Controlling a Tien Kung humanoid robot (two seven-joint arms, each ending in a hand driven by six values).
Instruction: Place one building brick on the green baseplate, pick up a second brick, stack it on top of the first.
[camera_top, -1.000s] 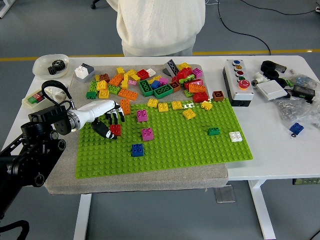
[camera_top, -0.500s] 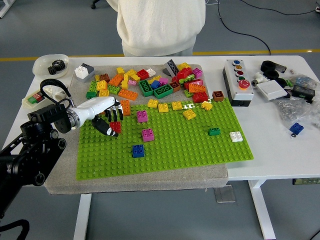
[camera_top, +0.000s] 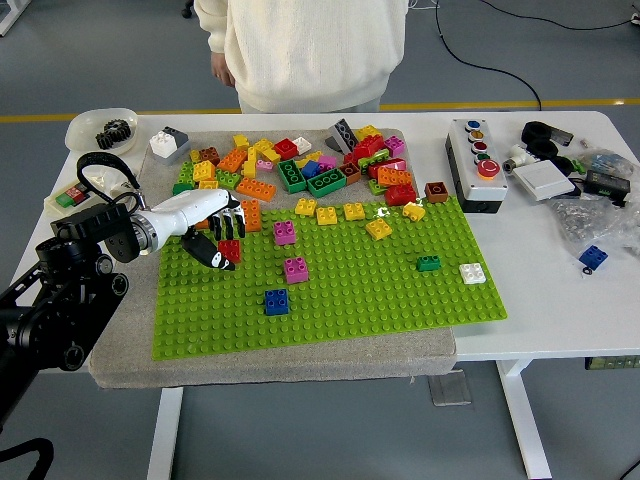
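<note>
My left hand (camera_top: 222, 240) reaches in from the left over the left part of the green baseplate (camera_top: 360, 300). Its fingers are curled around a small red brick (camera_top: 231, 250), held just over the plate's studs; whether it touches them I cannot tell. Close by on the plate sit a magenta brick (camera_top: 285, 232), a second magenta brick (camera_top: 295, 268) and a blue brick (camera_top: 275, 300). A loose pile of bricks (camera_top: 300, 165) lies behind the plate. My right hand is out of sight.
A person in a white sweater (camera_top: 300, 50) stands at the far side, one hand (camera_top: 218, 70) hanging. A button box (camera_top: 477, 160) and assorted parts lie at the right. A bowl with gears (camera_top: 102, 130) stands at the far left. A green brick (camera_top: 428, 263) and a white brick (camera_top: 471, 273) sit on the plate's right.
My left hand has drawn slightly up and away with the red brick. The person has shifted left, and a hand now shows.
</note>
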